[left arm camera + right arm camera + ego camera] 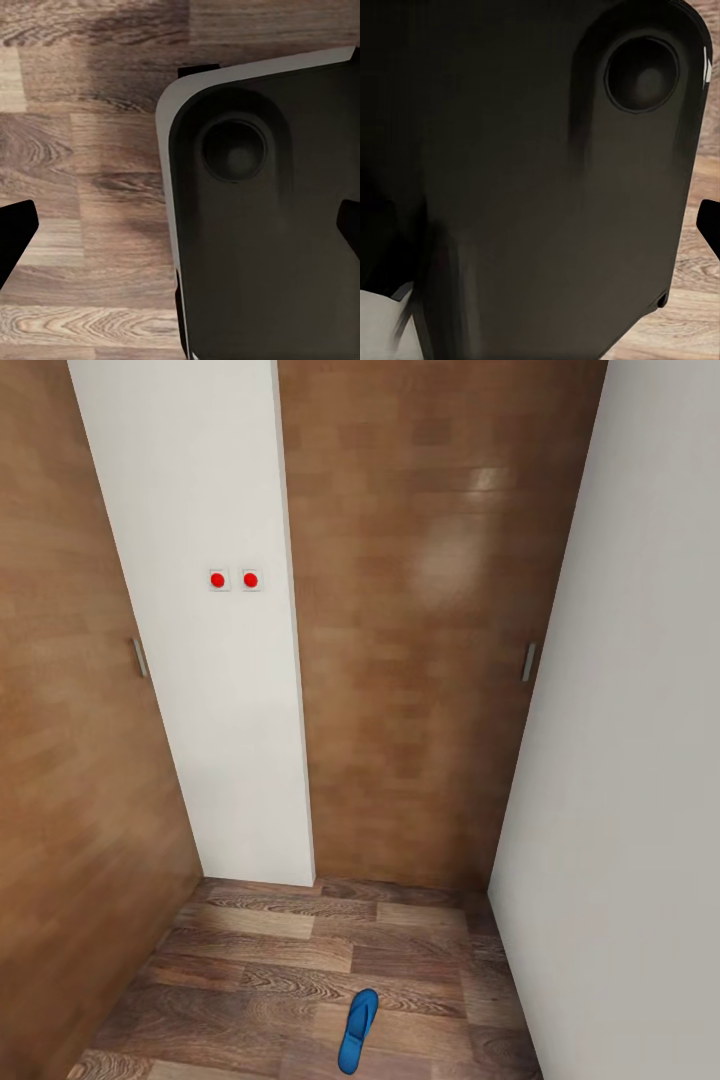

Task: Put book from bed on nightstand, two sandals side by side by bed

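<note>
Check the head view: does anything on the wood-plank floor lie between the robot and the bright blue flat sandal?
Nothing visible does. The bright blue flat sandal lies alone on the grey-brown wood-plank floor, with bare planks around it. Brown wooden doors and a white wall panel stand beyond it.

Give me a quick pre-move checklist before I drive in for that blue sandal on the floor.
1. Bright blue flat sandal in sight, lying on the wood-plank floor: ok.
2. Second sandal located: not ok.
3. Floor between robot and sandal free of obstacles: ok.
4. Room to manoeuvre: tight, white wall right, brown wooden door left: cannot tell.
5. Left gripper open, fingertips wide apart over the dark robot base: ok.
6. Right gripper state: cannot tell.
</note>
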